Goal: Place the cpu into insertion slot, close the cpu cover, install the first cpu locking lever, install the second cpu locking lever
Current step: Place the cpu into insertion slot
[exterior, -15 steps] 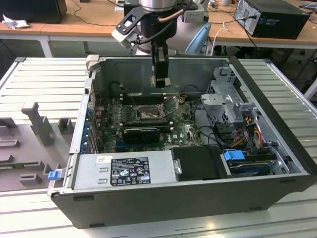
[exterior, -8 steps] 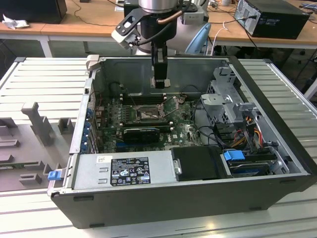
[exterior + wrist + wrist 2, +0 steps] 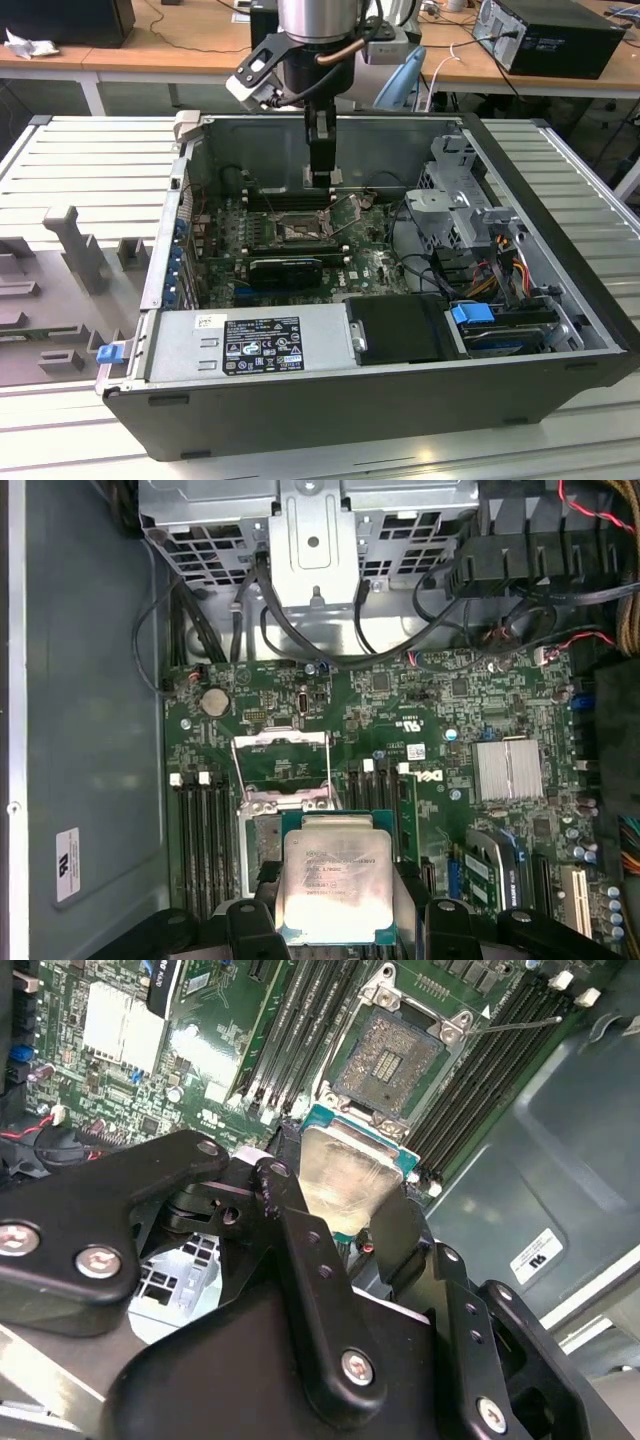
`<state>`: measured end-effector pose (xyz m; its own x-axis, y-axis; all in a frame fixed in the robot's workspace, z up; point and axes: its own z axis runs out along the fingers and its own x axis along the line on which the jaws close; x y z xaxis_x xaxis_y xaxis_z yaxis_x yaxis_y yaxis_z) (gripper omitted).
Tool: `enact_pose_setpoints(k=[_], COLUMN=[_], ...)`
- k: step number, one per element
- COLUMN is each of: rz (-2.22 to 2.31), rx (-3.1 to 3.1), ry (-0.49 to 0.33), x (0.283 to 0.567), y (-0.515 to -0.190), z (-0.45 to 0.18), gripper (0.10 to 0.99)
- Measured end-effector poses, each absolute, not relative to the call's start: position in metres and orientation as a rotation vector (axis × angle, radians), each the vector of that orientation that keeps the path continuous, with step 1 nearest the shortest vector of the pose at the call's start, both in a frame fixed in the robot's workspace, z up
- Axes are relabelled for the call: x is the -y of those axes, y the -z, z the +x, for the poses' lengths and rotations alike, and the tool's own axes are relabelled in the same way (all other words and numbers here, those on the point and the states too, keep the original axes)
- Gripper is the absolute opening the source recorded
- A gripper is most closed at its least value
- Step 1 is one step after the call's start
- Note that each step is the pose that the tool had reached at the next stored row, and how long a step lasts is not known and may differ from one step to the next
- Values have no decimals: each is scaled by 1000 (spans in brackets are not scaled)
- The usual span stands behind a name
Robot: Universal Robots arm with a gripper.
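My gripper (image 3: 320, 178) hangs inside the open computer case, shut on the cpu (image 3: 335, 875), a flat square chip with a pale silver face held by its edges between the black fingers (image 3: 250, 920). In the second wrist view the cpu (image 3: 345, 1175) sits tilted just short of the insertion slot (image 3: 392, 1055), whose dark pin field is bare. The insertion slot (image 3: 300, 228) lies on the green board a little below and nearer than the gripper. The cpu cover (image 3: 280, 738) stands raised open to the right of the slot. A thin locking lever (image 3: 515, 1026) sticks out beside the socket.
Long black memory slots (image 3: 290, 1030) flank the socket on both sides. A black expansion card (image 3: 285, 268) lies in front of it, with the power supply (image 3: 250, 345) nearer still. A metal drive cage (image 3: 460, 215) with cables stands at the exterior view's right, and a silver heatsink (image 3: 508, 770) sits on the board.
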<state>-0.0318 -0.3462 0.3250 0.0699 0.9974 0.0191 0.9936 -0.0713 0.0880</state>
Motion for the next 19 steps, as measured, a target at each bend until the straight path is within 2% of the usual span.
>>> enact_pose_setpoints(k=[19], rz=[2259], rx=[-2105], ry=[-114], x=[346], y=[-316], z=[-32], gripper=[522])
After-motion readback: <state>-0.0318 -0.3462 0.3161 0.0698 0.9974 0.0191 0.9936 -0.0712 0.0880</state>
